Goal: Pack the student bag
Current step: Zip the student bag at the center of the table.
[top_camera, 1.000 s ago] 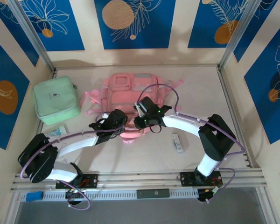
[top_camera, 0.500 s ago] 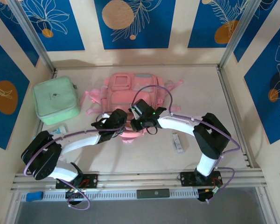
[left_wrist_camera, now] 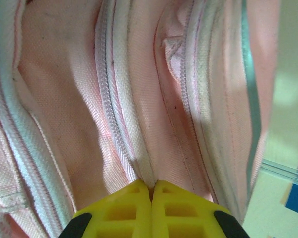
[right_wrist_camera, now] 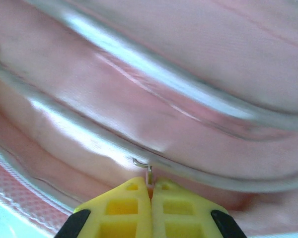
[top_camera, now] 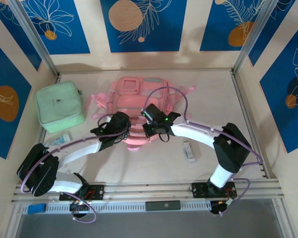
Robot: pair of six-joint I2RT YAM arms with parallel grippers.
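Student bag (top_camera: pixel 139 96), pink, lying flat on the bench (top_camera: pixel 213 99), with both my grippers at its near end.

My left gripper (left_wrist_camera: pixel 151 191) is clenched. Its yellow fingertips meet on a raised zip ridge (left_wrist_camera: pixel 121 114) of the student bag and pinch that fold of fabric. From above it sits at the near left corner of the student bag (top_camera: pixel 120 121).

My right gripper (right_wrist_camera: pixel 151 191) is also clenched. A thin metal zip pull (right_wrist_camera: pixel 148 168) runs down between its fingertips, so I judge it grasped. From above it sits over the near middle of the student bag (top_camera: pixel 149 120).

Progress, as I judge it: early. The zips in my 2 wrist views look closed and no compartment gapes. Opening comes first, loading after.

Left to do: 3 items lie outside the student bag. A mint green case (top_camera: pixel 59 105) lies well to its left. A small tube (top_camera: pixel 59 139) lies to its near left, just beside my left arm. A stick-shaped item (top_camera: pixel 189 150) lies to its near right, close under my right forearm.

Obstacles: loose pink straps spread at both sides of the student bag, and my own arms crowd its near end.
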